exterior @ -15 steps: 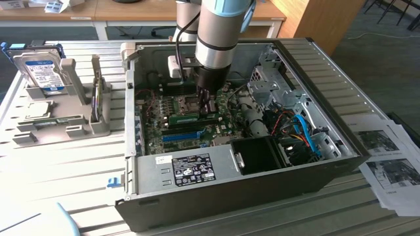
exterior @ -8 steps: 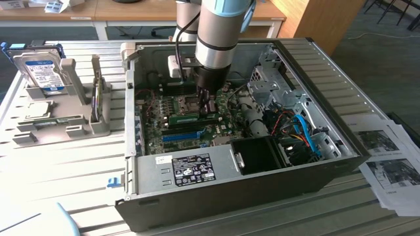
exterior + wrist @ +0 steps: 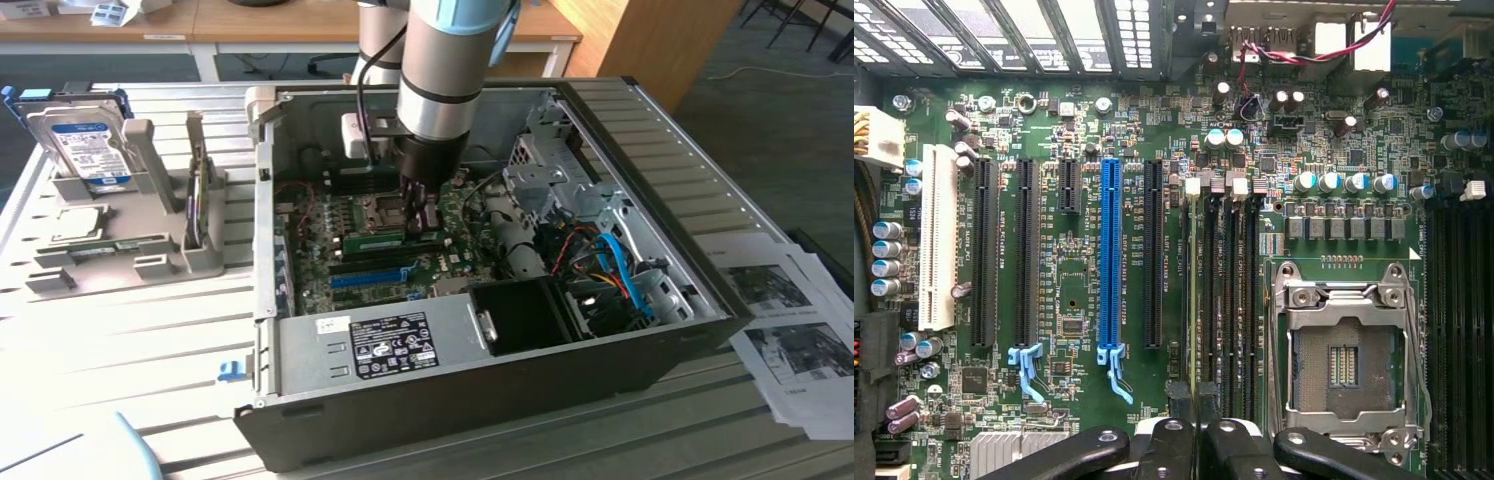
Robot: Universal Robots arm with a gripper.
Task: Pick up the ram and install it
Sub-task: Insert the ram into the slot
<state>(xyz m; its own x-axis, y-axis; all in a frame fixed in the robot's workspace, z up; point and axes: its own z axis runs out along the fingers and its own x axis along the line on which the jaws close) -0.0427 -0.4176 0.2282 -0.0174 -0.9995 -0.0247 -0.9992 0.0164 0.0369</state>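
Ram (image 3: pixel 378 241) is seen in the exterior view clamped in the gripper (image 3: pixel 427 228), low inside the open computer case (image 3: pixel 694 200), just above the motherboard (image 3: pixel 441 265). In the wrist view, the ram (image 3: pixel 1194 300) is held edge-on between the fingers (image 3: pixel 1182 405), beside the memory slots (image 3: pixel 1229 300).

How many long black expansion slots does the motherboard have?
3: one black slot beside the white slot, a second next to it, a third between the blue slot and the memory slots.
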